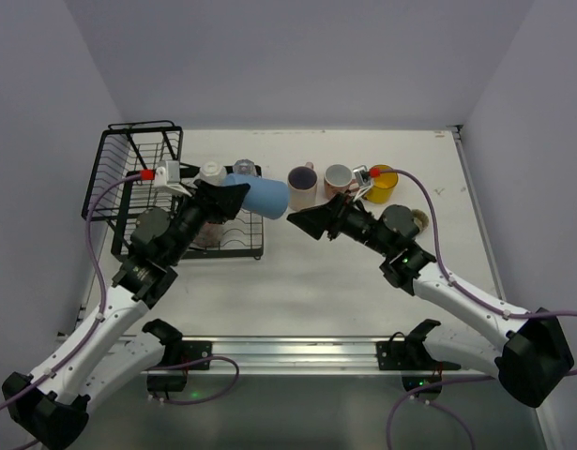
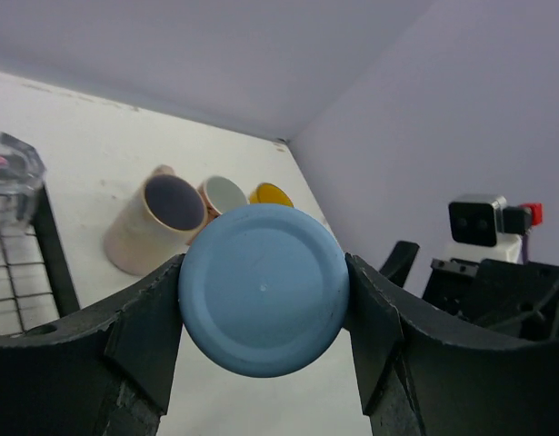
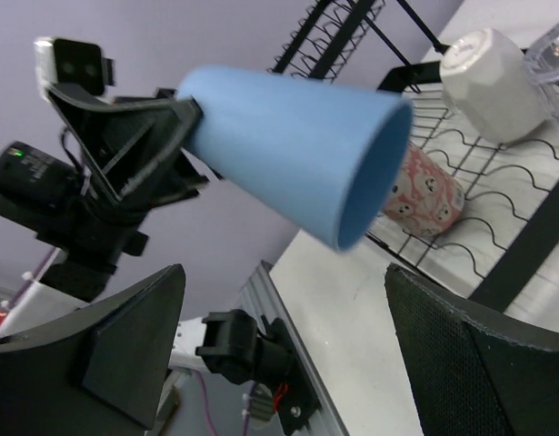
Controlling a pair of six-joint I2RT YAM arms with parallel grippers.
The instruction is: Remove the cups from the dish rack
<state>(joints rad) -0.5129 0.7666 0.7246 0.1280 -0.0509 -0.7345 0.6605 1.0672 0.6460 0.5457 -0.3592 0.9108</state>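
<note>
blue cup [image 1: 258, 195]: held sideways in the air over the right end of the dish rack [image 1: 129, 173], mouth turned right, base turned left.
left gripper [image 1: 227, 197]: clamped on the blue cup near its base, one finger against each side.
left wrist view: gave only the cup's round flat base, wedged between the two fingers [image 2: 143, 331]; mouth and wall were hidden there.
right wrist view: gave the tapered wall and the open mouth, with the left gripper behind; the base was hidden there.
right gripper [image 1: 302, 220]: spread wide, just right of the cup's mouth, touching nothing.
on the rack: white faceted cup [image 3: 490, 84] and clear glass [image 3: 552, 50] stood at the far side of the tray.
pink patterned cup [image 3: 423, 195]: stood on the wavy wires; plain from the right wrist, mostly covered by the left arm from above.
table [image 1: 316, 291], right of the rack: beige mug [image 1: 302, 186], pink mug [image 1: 338, 178] and yellow cup [image 1: 382, 184] stood in a row along the far side, close together.
</note>
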